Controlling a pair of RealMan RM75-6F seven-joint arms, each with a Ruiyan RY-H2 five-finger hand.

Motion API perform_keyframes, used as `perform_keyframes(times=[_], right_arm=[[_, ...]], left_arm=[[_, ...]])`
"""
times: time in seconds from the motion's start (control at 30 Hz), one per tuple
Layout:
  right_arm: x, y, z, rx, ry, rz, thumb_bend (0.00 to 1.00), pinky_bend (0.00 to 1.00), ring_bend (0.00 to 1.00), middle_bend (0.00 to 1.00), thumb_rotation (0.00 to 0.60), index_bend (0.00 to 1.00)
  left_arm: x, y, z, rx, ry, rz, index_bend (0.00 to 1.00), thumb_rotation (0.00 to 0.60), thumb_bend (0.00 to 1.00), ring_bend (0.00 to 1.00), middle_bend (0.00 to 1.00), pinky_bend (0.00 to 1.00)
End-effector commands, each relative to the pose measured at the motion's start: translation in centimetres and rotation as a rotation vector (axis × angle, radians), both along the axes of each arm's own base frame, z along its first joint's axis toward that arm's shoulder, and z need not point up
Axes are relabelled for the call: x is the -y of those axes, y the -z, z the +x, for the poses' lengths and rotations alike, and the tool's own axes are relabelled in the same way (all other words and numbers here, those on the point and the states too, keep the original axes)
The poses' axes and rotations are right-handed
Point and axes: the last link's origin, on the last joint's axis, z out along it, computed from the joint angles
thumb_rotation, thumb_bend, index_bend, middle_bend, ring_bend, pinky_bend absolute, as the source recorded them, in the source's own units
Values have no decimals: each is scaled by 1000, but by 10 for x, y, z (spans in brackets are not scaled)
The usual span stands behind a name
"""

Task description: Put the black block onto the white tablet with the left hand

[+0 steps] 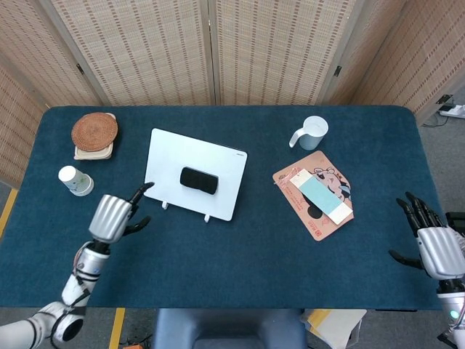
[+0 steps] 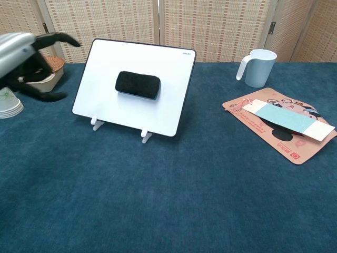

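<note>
With the black block [image 1: 198, 180] lying on the middle of the propped white tablet [image 1: 166, 156], the left hand [image 1: 112, 217], empty with fingers spread, should retreat without brushing what looks like a paper cup [image 1: 75, 181] just beside it.

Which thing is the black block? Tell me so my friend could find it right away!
Find the big white tablet on the left half of the dark blue table. The fuzzy black oblong block lies in its middle, with nothing touching it. It is the only dark thing on that white board.
</note>
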Motion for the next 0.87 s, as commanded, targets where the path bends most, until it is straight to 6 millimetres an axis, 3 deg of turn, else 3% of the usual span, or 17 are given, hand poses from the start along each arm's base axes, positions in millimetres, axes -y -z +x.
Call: perform_keyframes(times=[0.03,0.1,0.27,0.33,0.5,0.63,0.87], right_arm=[[-1,2,1,-2,1,7,157,163,0,0,600,0],[-1,4,1,-6,2,9,157,163,0,0,600,0],[-1,6,3,-17,0,2,157,163,0,0,600,0],[-2,6,3,-19,-2,3,157,163,0,0,600,0],[-2,7,4,-28,-2,-4,157,164,0,0,600,0],[0,10,5,-37,-2,5,157,165,0,0,600,0],[3,16,7,-50,-10,29,157,164,0,0,600,0]], left_arm=[[46,-32,-42,-91,-121,18,211,600,239,951,1000,984],[68,-44,-63,-163,-237,-29,179,600,233,818,970,891],[112,-70,-94,-225,-483,-91,85,600,223,265,396,363],[125,-77,-100,-233,-513,-21,84,600,223,162,283,230],[157,-103,-113,-212,-559,176,81,600,221,36,140,85],[167,-118,-112,-171,-539,264,80,600,221,15,119,80],[171,-122,-116,-149,-562,244,80,600,221,8,104,69]])
